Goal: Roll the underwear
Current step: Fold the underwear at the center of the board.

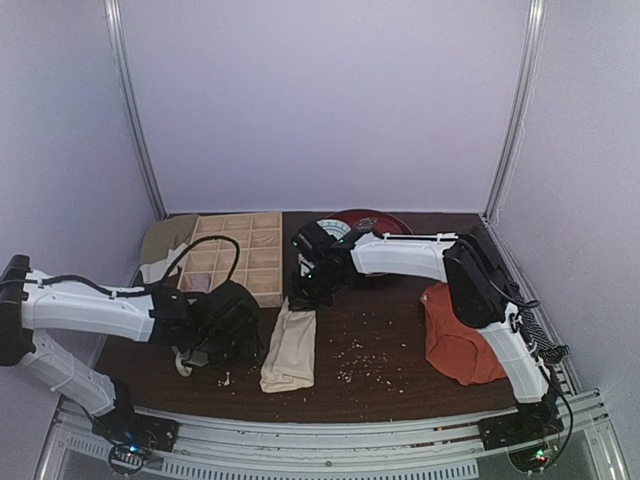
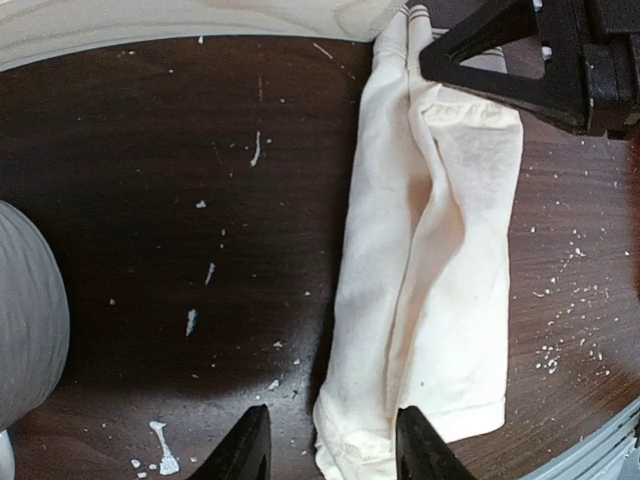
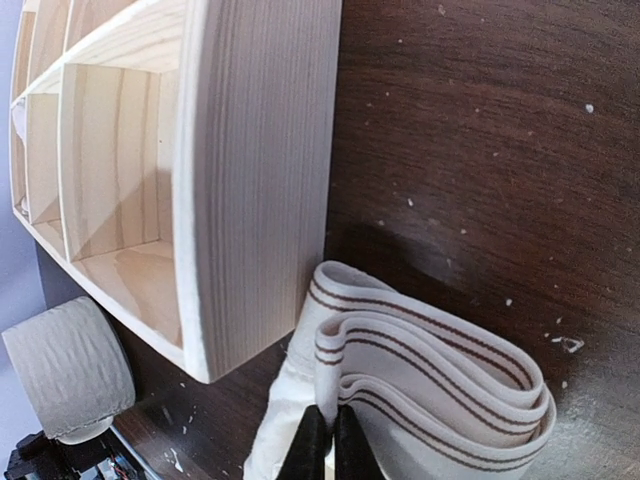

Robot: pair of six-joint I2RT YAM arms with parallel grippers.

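The underwear [image 1: 288, 350] is a cream strip folded lengthwise on the dark table, running from the wooden tray towards the near edge. My right gripper [image 3: 326, 440] is shut on the folded waistband [image 3: 440, 370], which has thin brown stripes and stands in looped layers; in the top view this gripper [image 1: 305, 292] sits at the strip's far end. My left gripper [image 2: 333, 455] is open at the near end of the underwear [image 2: 430, 270]. Its left finger is over bare table, its right finger over the fabric, and the hem corner lies between them. In the top view it [image 1: 245, 345] hovers just left of the strip.
A wooden compartment tray [image 1: 235, 255] stands right behind the waistband, its corner [image 3: 250, 180] close to the right fingers. An orange-red garment [image 1: 455, 345] lies at the right, a dark red plate [image 1: 365, 222] at the back. A white roll [image 3: 70, 370] sits beside the tray. Crumbs dot the table.
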